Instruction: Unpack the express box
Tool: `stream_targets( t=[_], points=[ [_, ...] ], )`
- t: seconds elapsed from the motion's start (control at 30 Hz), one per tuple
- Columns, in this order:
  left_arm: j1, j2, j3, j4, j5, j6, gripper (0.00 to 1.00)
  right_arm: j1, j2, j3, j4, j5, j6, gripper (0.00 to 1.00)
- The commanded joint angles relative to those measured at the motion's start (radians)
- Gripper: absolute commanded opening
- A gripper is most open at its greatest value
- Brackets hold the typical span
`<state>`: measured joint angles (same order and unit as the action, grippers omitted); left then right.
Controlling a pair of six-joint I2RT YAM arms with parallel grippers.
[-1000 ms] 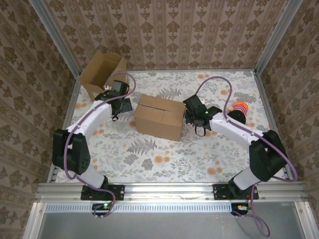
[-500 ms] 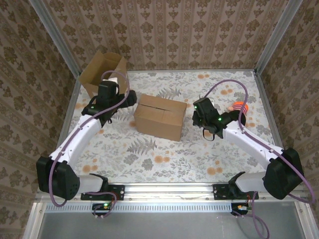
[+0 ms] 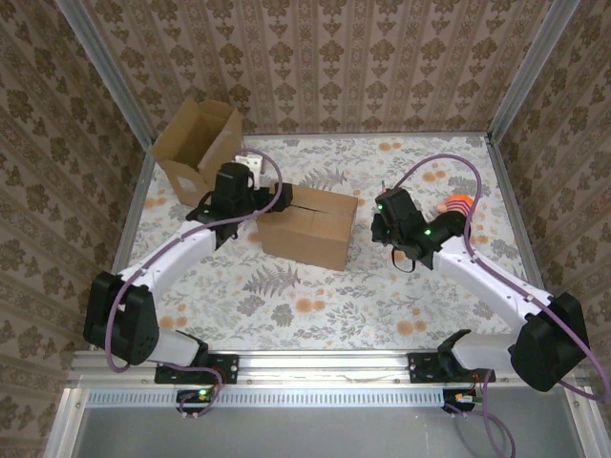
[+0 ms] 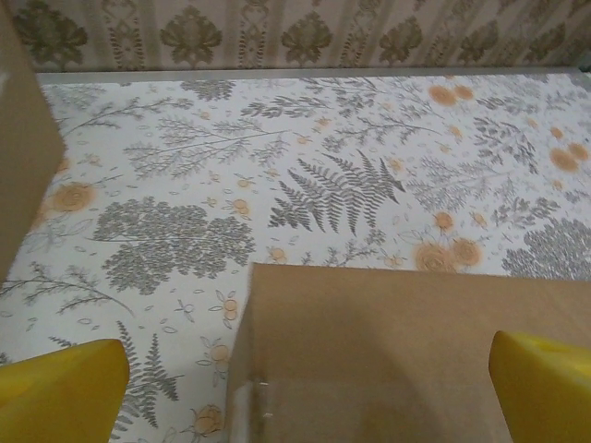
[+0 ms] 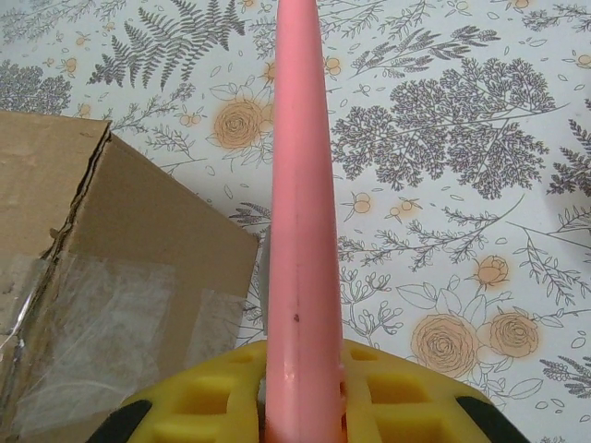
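Observation:
The express box (image 3: 305,226) is a closed brown carton with clear tape, lying mid-table. My left gripper (image 3: 276,197) hovers at its left end, open, with the yellow fingers (image 4: 60,392) spread wide to either side of the box top (image 4: 406,351). My right gripper (image 3: 386,212) sits just off the box's right end, shut on a long pink tool (image 5: 300,185) that points away past the box's taped corner (image 5: 120,268). In the right wrist view, the right gripper (image 5: 300,388) clamps the tool's base between yellow pads.
An open, empty-looking cardboard box (image 3: 196,143) stands at the back left, its wall at the left edge (image 4: 18,138) of the left wrist view. An orange object (image 3: 458,205) lies behind the right arm. Patterned walls and metal rails bound the table.
The left arm swung right, from beside the open box to over the express box's left end. The right gripper drew back a little from the box's right side, still holding the pink tool.

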<state>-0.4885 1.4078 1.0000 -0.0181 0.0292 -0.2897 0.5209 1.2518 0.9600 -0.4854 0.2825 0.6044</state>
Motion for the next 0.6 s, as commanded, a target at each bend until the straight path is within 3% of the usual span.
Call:
stream_targets(
  t=[0.0,0.33,0.57],
  points=[
    [-0.035,0.007,-0.03,0.097,-0.073,0.065,1.0,-0.007,-0.033,-0.019,-0.022,0.002,-0.014,0.0],
    [-0.079,0.022,-0.138,0.165,-0.2,0.042,1.0,-0.008,-0.073,-0.034,-0.027,-0.039,-0.007,0.0],
    [-0.108,0.008,-0.223,0.219,-0.265,0.013,1.0,-0.008,-0.158,-0.086,-0.033,-0.153,0.046,0.0]
  ],
)
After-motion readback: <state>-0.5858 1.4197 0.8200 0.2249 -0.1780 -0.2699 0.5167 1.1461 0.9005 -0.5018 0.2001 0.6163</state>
